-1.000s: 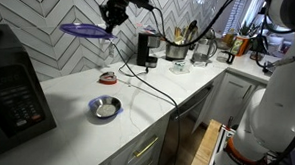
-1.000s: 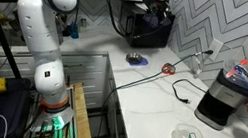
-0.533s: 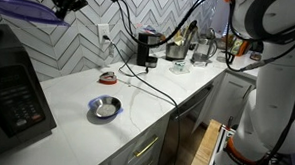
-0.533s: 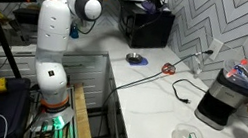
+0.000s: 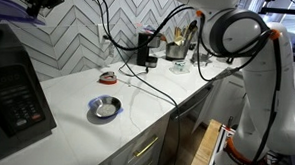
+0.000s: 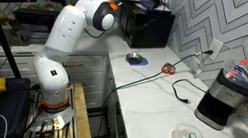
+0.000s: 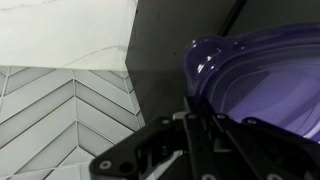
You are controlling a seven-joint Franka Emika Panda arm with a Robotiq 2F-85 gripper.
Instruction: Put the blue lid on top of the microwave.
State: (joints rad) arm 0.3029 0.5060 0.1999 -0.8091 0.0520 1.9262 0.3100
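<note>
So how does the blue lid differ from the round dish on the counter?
The blue lid is held aloft by the end effector; the dish lies on the counter. The lid is blue-purple throughout; the dish has a pale centre inside a silver rim. Both are round.

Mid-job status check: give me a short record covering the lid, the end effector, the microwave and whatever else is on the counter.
lid: flat round blue-purple plastic lid, gripped at its edge, level, over the microwave's top; seems not yet resting on it
end effector: shut on the lid, high near the tiled wall
microwave: large black boxy microwave, at the counter's end
dish: silver-rimmed round dish with pale centre, on the white counter, apart from the microwave
coffee machine: slim black coffee machine, against the wall
</note>
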